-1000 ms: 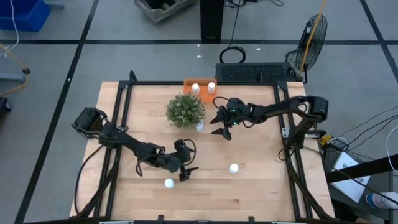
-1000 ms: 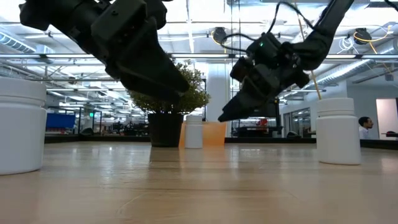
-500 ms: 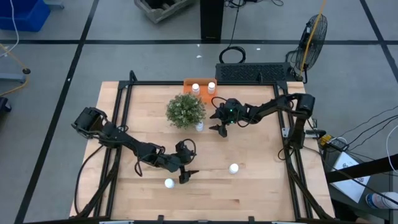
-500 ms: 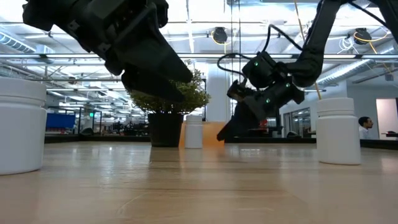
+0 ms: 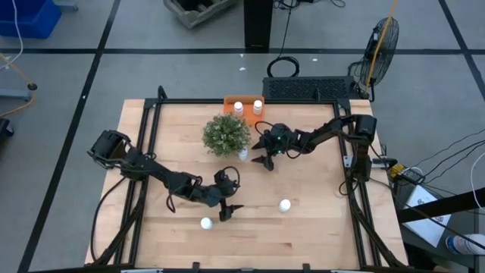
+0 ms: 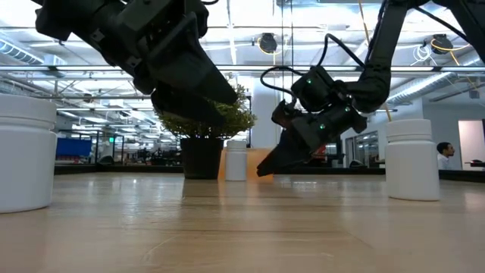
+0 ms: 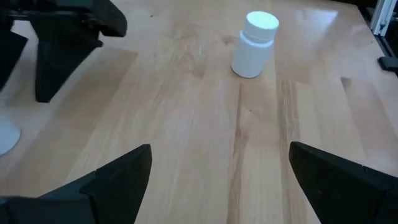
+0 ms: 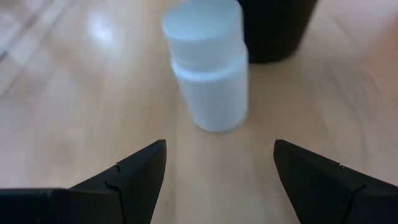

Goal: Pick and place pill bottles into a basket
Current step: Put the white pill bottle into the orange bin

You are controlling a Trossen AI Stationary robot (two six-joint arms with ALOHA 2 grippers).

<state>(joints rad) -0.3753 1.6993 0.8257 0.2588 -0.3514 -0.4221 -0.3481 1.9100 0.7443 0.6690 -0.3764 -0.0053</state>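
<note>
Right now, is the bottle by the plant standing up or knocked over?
Standing up. The bottle rests on its base with its cap on top, beside the plant pot. The right gripper, open, points at it.

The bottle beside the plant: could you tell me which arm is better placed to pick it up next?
Right. Its gripper hangs open just beside that bottle, which sits ahead between its fingers. The left gripper is nearer the front bottles.

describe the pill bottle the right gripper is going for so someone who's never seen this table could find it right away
Find the potted plant near the table's far middle. The bottle stands on the wood just beside its pot, with the open right gripper right next to it. Unlike the two bottles in the orange basket or the two out near the front, it alone hugs the plant.
</note>
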